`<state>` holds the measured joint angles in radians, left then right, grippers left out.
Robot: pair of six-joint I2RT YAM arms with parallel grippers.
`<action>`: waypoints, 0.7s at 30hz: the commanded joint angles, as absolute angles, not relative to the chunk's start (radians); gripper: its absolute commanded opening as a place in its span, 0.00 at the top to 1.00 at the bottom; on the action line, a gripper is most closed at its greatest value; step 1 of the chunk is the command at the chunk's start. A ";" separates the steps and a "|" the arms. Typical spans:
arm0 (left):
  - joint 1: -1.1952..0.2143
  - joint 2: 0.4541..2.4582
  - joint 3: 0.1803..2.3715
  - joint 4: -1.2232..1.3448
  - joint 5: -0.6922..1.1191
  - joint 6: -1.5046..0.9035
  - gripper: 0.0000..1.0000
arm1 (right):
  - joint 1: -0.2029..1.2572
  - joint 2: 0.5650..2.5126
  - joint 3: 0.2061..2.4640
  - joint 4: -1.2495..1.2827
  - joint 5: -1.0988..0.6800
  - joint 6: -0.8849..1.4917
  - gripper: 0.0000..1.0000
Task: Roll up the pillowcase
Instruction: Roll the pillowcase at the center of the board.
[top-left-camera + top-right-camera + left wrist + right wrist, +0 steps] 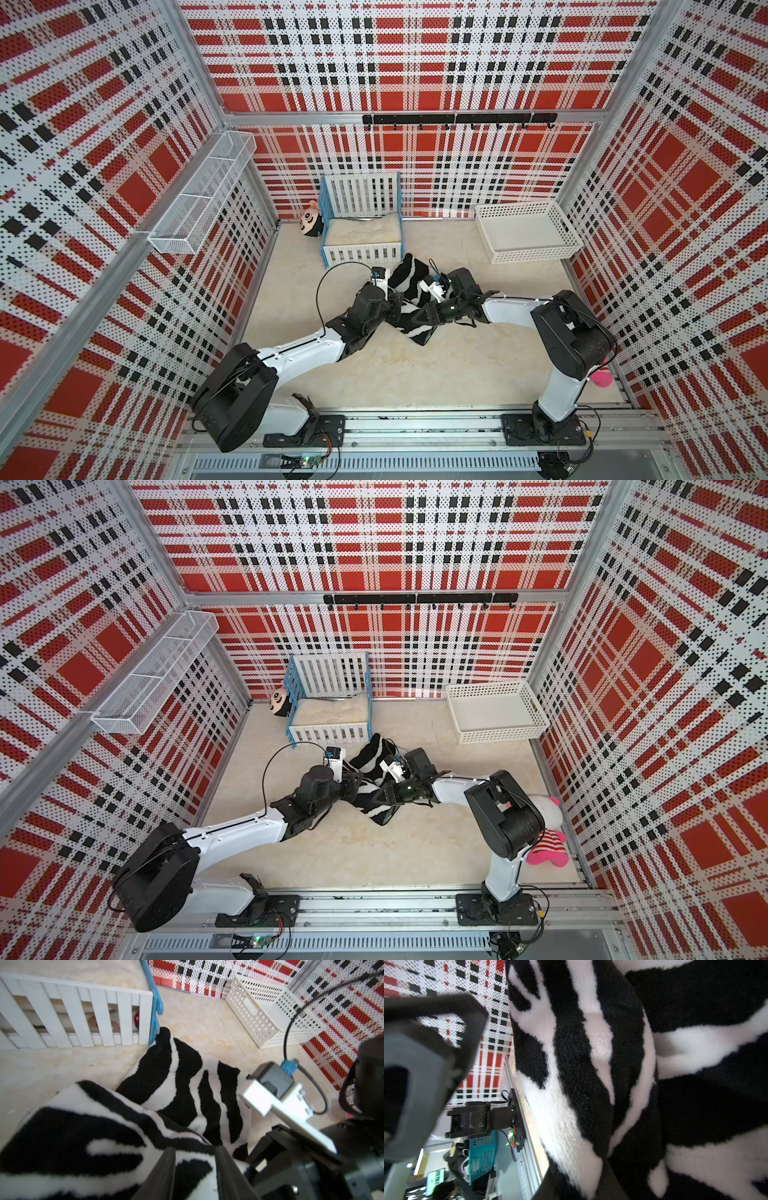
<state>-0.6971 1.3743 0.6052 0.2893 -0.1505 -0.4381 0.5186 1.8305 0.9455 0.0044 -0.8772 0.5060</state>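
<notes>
Cream floor (374, 374), whole cell in both top views. The pillowcase (411, 276) lies on it near the middle, slanting from just in front of the white-and-blue crib (361, 249) back toward the arms, well apart from the white basket (528, 232).

State of cloth: it is no longer a flat sheet. It is gathered into one long, loose bundle, zebra side out, and we see no grey face anywhere. In the left wrist view the far tip of the pillowcase (182, 1084) reaches the crib's blue corner post, and that far stretch looks flatter, with open folds.

We judge the roll to be partly made: the near portion is humped over itself, while the far portion is not yet wound in.

Left gripper (195, 1150): part open above the pillowcase, with striped plush visible through the gap between the fingers (166, 1167).

Right gripper (419, 318): pressed into the bundle from the opposite side. Its wrist view shows mostly plush (591, 1064), so we cannot tell whether it grasps or merely rests.

Remaining, in our estimate: wind in the far end, even out the ends and tighten the whole.
</notes>
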 commanded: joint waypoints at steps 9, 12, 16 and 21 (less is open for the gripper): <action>-0.744 1.499 0.551 0.572 -0.240 -0.396 0.63 | 0.446 1.976 1.083 -0.174 -1.042 0.478 0.78; -0.744 1.484 0.493 0.639 -0.253 -0.375 0.63 | 0.437 1.981 1.092 -0.192 -1.045 0.467 0.78; -0.720 1.508 0.438 0.727 -0.237 -0.374 0.62 | 0.431 1.996 1.091 -0.195 -1.056 0.469 0.75; -0.702 1.641 0.495 0.745 -0.215 -0.352 0.62 | 0.428 2.018 1.102 -0.194 -1.057 0.479 0.68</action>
<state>-0.7193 1.5745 0.4694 0.7216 -0.2180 -0.3840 0.4389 1.9865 1.0996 -0.1474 -1.0718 0.4820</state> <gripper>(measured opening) 0.380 0.309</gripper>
